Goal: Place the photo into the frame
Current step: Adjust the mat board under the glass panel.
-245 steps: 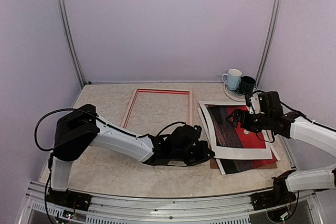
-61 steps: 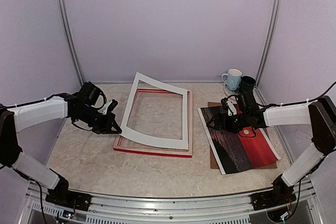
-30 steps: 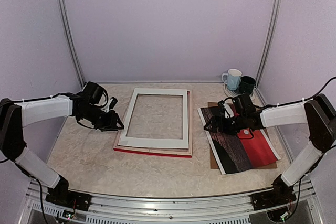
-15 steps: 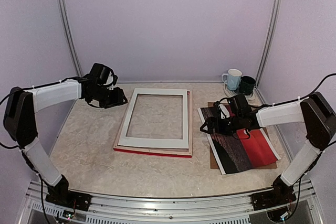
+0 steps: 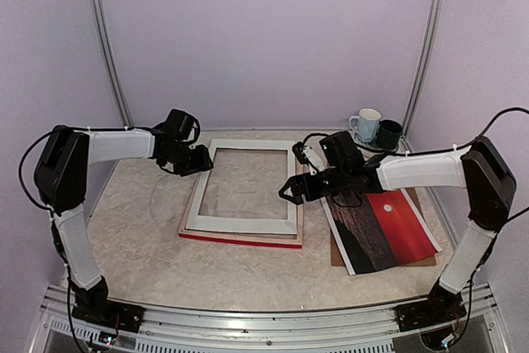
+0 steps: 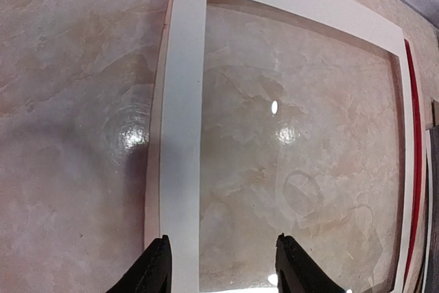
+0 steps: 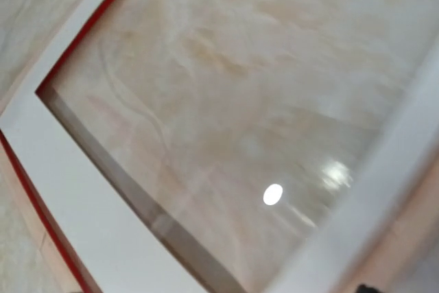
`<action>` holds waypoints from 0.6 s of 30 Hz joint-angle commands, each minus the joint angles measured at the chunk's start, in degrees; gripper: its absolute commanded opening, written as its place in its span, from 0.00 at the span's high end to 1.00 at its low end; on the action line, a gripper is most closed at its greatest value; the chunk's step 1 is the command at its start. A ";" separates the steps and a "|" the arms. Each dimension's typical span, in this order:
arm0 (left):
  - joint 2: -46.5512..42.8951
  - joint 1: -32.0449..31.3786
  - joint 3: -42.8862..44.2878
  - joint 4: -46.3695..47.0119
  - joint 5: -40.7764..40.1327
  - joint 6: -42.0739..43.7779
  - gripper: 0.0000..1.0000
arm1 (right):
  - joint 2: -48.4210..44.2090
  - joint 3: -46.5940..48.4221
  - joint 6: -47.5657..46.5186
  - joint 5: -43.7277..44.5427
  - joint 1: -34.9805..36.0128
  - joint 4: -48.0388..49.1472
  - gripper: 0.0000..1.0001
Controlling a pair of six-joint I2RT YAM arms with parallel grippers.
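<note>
The marble-patterned table (image 5: 136, 241) carries everything. The frame (image 5: 240, 240) lies flat near its middle, a touch toward 11 o'clock, with red showing along the near edge and pale wood down the right side. A white mat border (image 5: 240, 225) lies flat on top of it, and the table surface shows through the opening.

At 3 o'clock from the frame, just beside it, the photo (image 5: 388, 221) lies face up, dark and red with a white border. It rests on a brown backing board (image 5: 336, 255) that peeks out at the near-left corner. The right arm reaches across the photo's far end.

The left gripper (image 5: 197, 160) is at the frame's 10 o'clock corner. In the left wrist view its two fingertips (image 6: 154, 274) stand well apart. One is over the mat's outer edge and the other over the opening, with that side band of the mat below the gap. Nothing is clamped between them, so the jaws are released. They do not touch the mat.

The right gripper (image 5: 289, 190) is over the frame's 3 o'clock side. Its wrist view shows only mat, opening, the frame's edges and dark slivers at the bottom, so its spread cannot be told, but it does not touch the mat.

A white mug (image 5: 366, 124) and a dark mug (image 5: 389, 132) stand together at the table's 1 o'clock corner.
</note>
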 commanded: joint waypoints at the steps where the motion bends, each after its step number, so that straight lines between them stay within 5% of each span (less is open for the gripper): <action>1: -3.25 -3.26 -3.44 3.20 -2.29 -1.47 0.48 | 7.87 7.08 -3.08 0.32 3.25 -5.77 0.21; 8: -9.02 -4.35 -13.15 8.70 -2.33 -4.07 0.49 | 18.24 15.27 -4.21 0.05 6.68 -11.70 0.47; 18: -10.32 -5.48 -17.37 12.57 -1.67 -5.81 0.49 | 18.85 13.25 -4.58 3.52 10.29 -14.27 0.63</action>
